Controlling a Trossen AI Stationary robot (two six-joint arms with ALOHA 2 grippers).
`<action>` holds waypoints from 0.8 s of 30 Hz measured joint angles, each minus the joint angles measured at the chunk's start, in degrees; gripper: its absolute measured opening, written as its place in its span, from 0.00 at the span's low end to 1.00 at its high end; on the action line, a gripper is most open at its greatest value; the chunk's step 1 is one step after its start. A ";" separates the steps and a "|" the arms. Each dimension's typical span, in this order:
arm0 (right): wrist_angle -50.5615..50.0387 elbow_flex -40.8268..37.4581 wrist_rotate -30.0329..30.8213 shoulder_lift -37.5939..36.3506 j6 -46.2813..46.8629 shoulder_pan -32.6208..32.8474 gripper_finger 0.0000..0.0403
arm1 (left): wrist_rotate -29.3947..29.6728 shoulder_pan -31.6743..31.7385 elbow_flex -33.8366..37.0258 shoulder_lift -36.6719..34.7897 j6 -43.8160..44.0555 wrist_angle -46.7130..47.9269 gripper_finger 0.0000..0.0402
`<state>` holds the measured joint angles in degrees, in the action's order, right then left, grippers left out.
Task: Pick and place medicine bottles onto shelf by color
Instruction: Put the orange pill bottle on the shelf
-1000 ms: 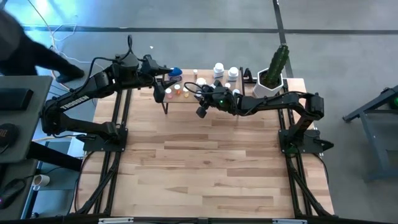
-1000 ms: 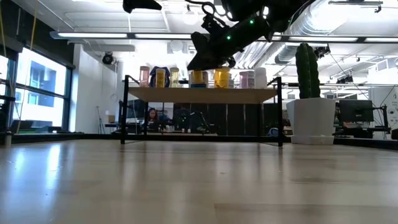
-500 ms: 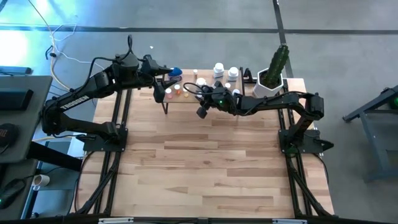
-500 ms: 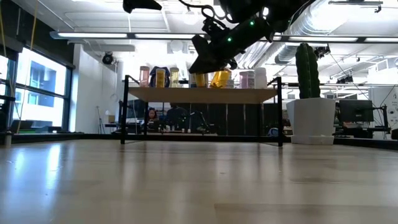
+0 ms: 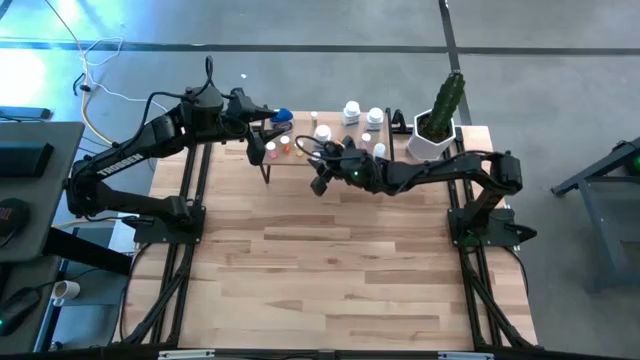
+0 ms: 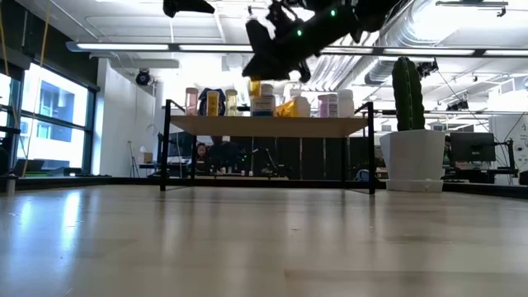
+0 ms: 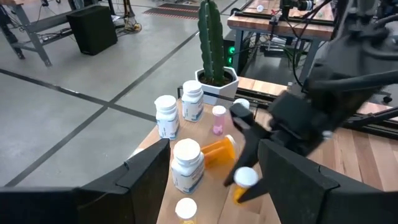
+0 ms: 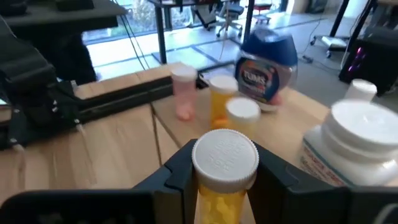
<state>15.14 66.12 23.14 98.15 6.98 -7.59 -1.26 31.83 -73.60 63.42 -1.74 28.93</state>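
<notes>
My right gripper (image 6: 266, 70) hangs over the middle of the shelf (image 6: 268, 125), shut on an orange medicine bottle with a white cap (image 8: 225, 163). A second orange bottle (image 7: 217, 151) lies on its side on the shelf board. Standing on the shelf are white bottles (image 7: 188, 163), a pink vial (image 8: 183, 93), another orange bottle (image 8: 219, 99) and a blue-lidded jar (image 8: 267, 59). My left gripper (image 5: 266, 123) waits open above the shelf's left end, holding nothing. My right gripper pinches the orange bottle's body just below the cap (image 8: 217, 202) between its two fingers (image 8: 177, 177). The fingers reach in nearly level from the table's right side. The bottle stands upright in the hold, cap up, clear of the shelf board (image 6: 255, 87).
A white pot with a tall green cactus (image 5: 437, 125) stands at the shelf's right end, near the table's far edge. The wide plank tabletop (image 5: 330, 260) stretches in front of the shelf. Beyond the table lie desks, cables and a workshop floor.
My right gripper has moved toward the table's left edge and a little up, lifting its orange bottle off the shelf. The orange bottle beside it, upright a second ago, has tipped over and now lies on its side on the shelf.
</notes>
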 joint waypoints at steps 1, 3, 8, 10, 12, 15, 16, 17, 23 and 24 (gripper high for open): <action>-0.11 0.50 1.04 0.00 -0.19 0.66 0.24 | 0.00 0.01 0.01 0.00 0.00 0.00 0.58; -0.14 1.09 2.96 -0.02 -1.45 1.66 0.24 | 0.00 0.01 0.01 0.00 -0.04 0.00 0.58; -0.31 1.34 5.56 -0.02 -2.74 1.78 0.24 | 0.02 0.00 0.02 0.00 -1.90 0.00 0.58; -0.31 1.36 5.57 -0.02 -2.75 1.59 0.24 | 0.02 0.00 0.02 0.00 -1.92 0.00 0.58; -0.30 1.36 5.70 -0.02 -2.75 1.55 0.24 | 0.01 0.00 0.02 0.00 -1.92 0.00 0.58; -0.28 1.75 5.72 -0.02 -2.74 1.65 0.24 | 0.02 0.00 0.02 0.00 -1.93 0.00 0.58; -0.29 2.24 5.72 -0.02 -2.74 1.76 0.24 | 0.01 0.00 0.02 0.00 -1.93 0.00 0.58; -0.20 2.84 5.72 -0.03 -2.75 1.84 0.24 | 0.02 0.00 0.02 0.00 -1.92 0.00 0.58; 0.30 6.64 8.30 0.14 -2.56 1.84 0.24 | 0.02 0.02 0.02 -0.16 -1.95 0.00 0.58; 0.36 6.80 8.84 0.34 -1.70 1.86 0.24 | 0.05 0.02 0.02 -0.33 -1.99 0.00 0.58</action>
<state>15.50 72.93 31.98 98.49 5.29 -5.73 -1.20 31.86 -73.58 63.09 -3.73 28.93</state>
